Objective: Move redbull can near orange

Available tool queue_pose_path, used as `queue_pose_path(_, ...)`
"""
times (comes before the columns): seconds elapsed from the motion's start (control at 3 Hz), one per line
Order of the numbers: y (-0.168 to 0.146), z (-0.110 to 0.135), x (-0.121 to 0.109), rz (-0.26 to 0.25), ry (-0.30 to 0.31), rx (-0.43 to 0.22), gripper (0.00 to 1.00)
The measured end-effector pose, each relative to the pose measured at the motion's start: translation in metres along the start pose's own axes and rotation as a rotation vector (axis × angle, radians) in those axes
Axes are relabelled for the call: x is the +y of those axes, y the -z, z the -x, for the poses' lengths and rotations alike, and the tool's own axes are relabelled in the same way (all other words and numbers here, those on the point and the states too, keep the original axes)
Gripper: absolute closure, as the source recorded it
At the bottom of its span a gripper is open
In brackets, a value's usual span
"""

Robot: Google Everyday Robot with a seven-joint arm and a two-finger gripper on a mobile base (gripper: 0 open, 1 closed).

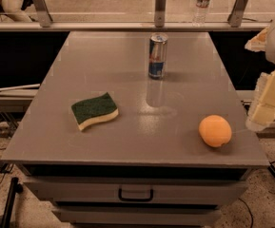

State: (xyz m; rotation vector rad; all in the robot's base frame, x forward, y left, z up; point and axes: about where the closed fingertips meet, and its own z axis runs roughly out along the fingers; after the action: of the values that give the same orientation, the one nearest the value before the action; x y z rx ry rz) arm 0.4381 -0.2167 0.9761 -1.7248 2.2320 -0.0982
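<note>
The redbull can [157, 56] stands upright on the grey table [103, 56], at the back middle. The orange [215, 131] lies near the table's front right corner, well apart from the can. My gripper [265, 109] hangs at the right edge of the view, just past the table's right side, to the right of the orange and above table height. It holds nothing that I can see.
A green and yellow sponge [94, 110] lies on the left half of the table. A clear water bottle [201, 4] stands on the ledge behind the table. The table has a drawer with a handle [135, 194] at the front.
</note>
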Motion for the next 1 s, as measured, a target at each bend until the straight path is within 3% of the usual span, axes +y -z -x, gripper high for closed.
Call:
queue_pose_path(0.67, -0.006, 0.003, -0.012, -0.009, 0.019, -0.039, 0.00)
queue_pose_path(1.0, -0.019, 0.018, -0.045, -0.028, 0.071, -0.137, 0.00)
